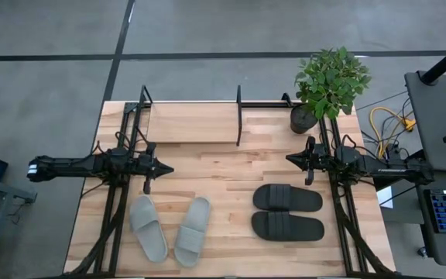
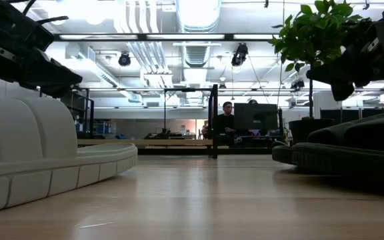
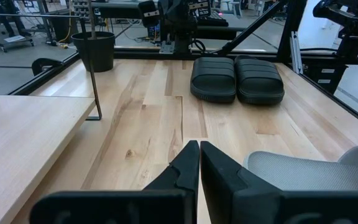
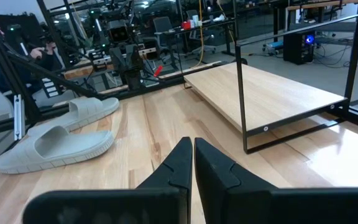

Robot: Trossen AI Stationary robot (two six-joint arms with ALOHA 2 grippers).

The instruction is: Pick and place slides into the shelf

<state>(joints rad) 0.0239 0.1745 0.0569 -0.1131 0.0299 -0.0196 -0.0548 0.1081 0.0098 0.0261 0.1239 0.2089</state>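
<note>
Grey concrete flooring surrounds a light butcher-block table, seen from above with both arms parked at mid-depth. Black arm frames run along the table's left and right edges.

Shelf: a low rack of thin black rods on a pale wood board, lying along the far edge from the far-left corner to past the middle. Its board carries no slides. One upright end frame stands near the middle of the far edge.

Potted plant: leafy green, in a dark pot, at the far-right corner, well to the right of the shelf's end.

Left arm: reaches in from the left edge; the left gripper hangs in front of the shelf, fingers pressed together, holding nothing (see also the left wrist view).

Right arm: reaches in from the right edge; the right gripper points toward the middle of the table, fingers likewise closed and empty (right wrist view).

Grey-white slides: one pair near the front edge on the left half. The left slide and right slide lie splayed, far ends wider apart than the near ends.

Black slides: one pair on the right half, lying crosswise, side by side and touching. The far slide sits just beside the near slide.

A person sits at a monitor in the room beyond.
</note>
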